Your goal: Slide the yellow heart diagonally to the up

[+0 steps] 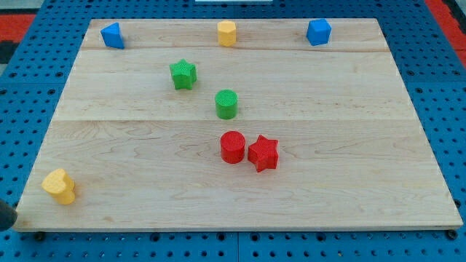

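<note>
The yellow heart point(59, 186) lies near the bottom left corner of the wooden board point(342, 182). A dark shape point(6, 215) shows at the view's left edge, just off the board, below and to the left of the heart. It looks like the end of my rod, and it is apart from the heart. I cannot make out the very end of my tip.
A red cylinder point(232, 147) and a red star point(263, 153) touch at mid board. A green cylinder point(226, 104) and a green star point(183, 74) lie above them. Along the top edge lie a blue block point(112, 35), a yellow block point(226, 33) and another blue block point(318, 32).
</note>
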